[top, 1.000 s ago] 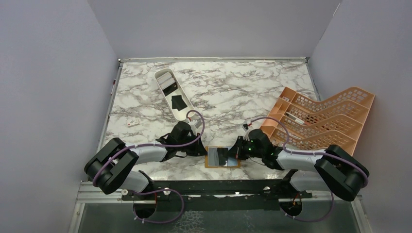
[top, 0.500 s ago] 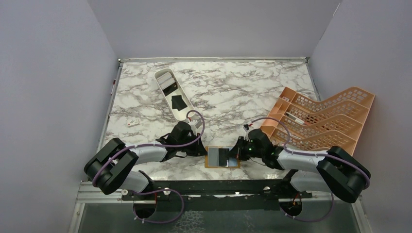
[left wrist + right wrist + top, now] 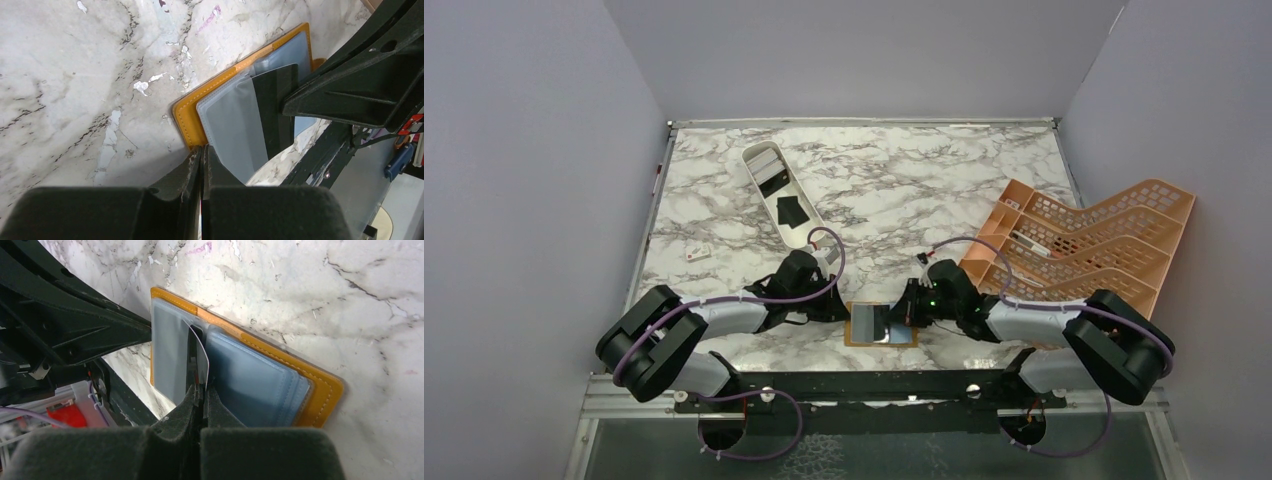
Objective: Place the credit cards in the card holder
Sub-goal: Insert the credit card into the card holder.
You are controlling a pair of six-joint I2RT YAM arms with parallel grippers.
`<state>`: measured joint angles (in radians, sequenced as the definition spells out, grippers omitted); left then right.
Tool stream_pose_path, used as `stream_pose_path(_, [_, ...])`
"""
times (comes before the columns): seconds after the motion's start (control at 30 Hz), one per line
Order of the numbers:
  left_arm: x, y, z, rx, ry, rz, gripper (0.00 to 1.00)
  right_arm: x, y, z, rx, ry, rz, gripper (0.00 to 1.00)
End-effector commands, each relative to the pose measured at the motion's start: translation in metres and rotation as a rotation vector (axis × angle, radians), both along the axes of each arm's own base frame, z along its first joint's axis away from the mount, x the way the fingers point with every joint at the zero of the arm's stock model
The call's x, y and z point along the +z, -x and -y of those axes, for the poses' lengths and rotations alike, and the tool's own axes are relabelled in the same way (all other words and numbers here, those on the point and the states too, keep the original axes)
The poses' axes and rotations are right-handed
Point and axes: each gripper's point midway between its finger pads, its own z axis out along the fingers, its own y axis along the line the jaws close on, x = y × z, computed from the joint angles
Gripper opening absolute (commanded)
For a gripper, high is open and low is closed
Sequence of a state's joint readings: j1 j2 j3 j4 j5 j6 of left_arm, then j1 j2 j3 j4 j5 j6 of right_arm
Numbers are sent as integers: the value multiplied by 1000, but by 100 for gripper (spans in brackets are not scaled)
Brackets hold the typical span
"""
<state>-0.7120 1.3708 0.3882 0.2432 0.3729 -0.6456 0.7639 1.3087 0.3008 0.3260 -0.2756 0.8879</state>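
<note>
You have the small orange-tan leather-like bifold card holder (image 3: 186,117) lying open and flat on the white marble-patterned table (image 3: 944,180), at the near edge between the two arms, its clear plastic pockets (image 3: 227,120) facing up. Your right gripper (image 3: 200,387) has its fingers clamped together on a thin black plastic credit card (image 3: 277,107), held by its trailing edge. The leading edge is down near the fold, where a pocket mouth opens; how far in it sits you cannot tell from these views. Your left gripper (image 3: 201,152) has its fingers together at the holder's left edge, and whether they pinch that edge or only press beside it is not clear. Treat the card as light, flexible and slick: it is bowed now, so it can skate off the glossy pocket or pivot between the pads if you push off-axis. Take it across the short trailing edge, centred, and drive it low and parallel to the pocket. The holder looks light and floppy and will likely slide on the smooth marble unless its left side is pinned at the stitched border. The other credit cards (image 3: 790,211) lie in the long white oval tray (image 3: 746,168), well apart at the far left
</note>
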Motion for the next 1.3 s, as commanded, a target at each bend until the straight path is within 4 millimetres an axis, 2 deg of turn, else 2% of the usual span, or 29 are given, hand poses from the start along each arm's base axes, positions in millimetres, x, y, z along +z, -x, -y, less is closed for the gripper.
stream_pose_path(0.0, [-13, 5, -11, 5, -76, -15, 6, -26, 18, 11, 67, 99, -74, 1])
stream_pose_path(0.1, [-10, 6, -10, 5, -71, -13, 6, -25, 19, 5, 77, 84, -82, 3])
stream_pose_path(0.23, [-8, 5, -10, 16, -67, -8, 6, -14, 13, -4, 67, 52, -67, 18])
stream_pose_path(0.33, [-9, 6, -11, 14, -70, -11, 6, -10, 6, 3, 33, 110, -50, 27])
stream_pose_path(0.43, [-11, 7, -14, 18, -79, -8, 6, -5, 3, 13, 9, 160, -23, 31])
stream_pose_path(0.73, [-12, 10, -17, 22, -81, -7, 6, 8, 5, 12, 19, 146, -21, 35])
stream_pose_path(1.27, [-11, 11, -16, 18, -76, -10, 6, 7, 7, -30, 96, 40, -44, 34])
